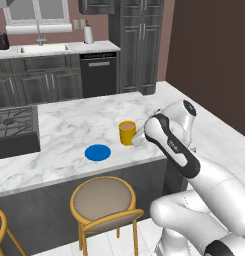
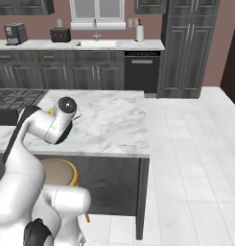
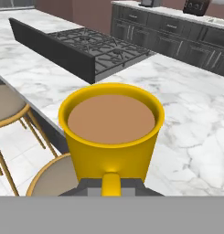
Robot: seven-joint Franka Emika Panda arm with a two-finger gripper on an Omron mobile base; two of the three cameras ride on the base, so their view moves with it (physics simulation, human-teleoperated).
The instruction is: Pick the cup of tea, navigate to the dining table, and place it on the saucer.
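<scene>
Item: gripper (image 3: 111, 188). Your jaws are drawn in narrow and clamped on the small side handle of the cup of tea (image 3: 111, 132). In the hand view, you see the dark finger tips flanking the yellow handle at the bottom, with the mug directly ahead of them, upright and filled with brown liquid.

Item: cup of tea, left base view (image 1: 127, 132). You see it at the end of the white wrist, above the dining table (image 1: 69, 127), near the table's front edge. Whether its base touches the marble or hangs just over it cannot be told.

Item: saucer (image 1: 98, 152). A flat blue disc on the marble, to the left of the gripper and a little nearer the front edge; the cup is beside it, apart, not on it.

Item: stove top (image 1: 13, 122). Dark grate set in the table, well to the left of the gripper beyond the saucer. In the hand view it lies ahead of the cup (image 3: 102, 48).

Item: stool (image 1: 105, 200). Round tan seat with yellow frame, below and in front of the gripper, under the table edge.

View differences: the left base view gives you saucer and cup together. The right base view gives you the arm's wrist over the table (image 2: 119, 120), hiding the cup. The hand view gives you the grip itself.
</scene>
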